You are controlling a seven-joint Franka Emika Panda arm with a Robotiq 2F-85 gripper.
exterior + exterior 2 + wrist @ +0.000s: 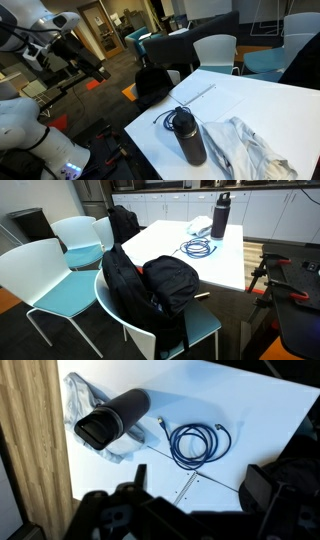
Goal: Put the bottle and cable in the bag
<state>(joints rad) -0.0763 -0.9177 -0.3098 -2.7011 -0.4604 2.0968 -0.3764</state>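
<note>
A dark bottle (190,137) stands on the white table (250,95), also seen in an exterior view (221,215) and the wrist view (112,418). A coiled blue cable (198,442) lies beside it, seen in both exterior views (168,118) (199,248). A black backpack (165,282) sits on a chair at the table's edge, also visible in an exterior view (152,82). My gripper (195,495) is open and empty, high above the table near the cable. In an exterior view my gripper (96,69) hangs well away from the table.
A crumpled white cloth or plastic bag (85,395) lies behind the bottle. A second black backpack (124,222) rests on a far chair. Light blue chairs (45,285) surround the table. A black and red robot mount (290,280) stands beside the table.
</note>
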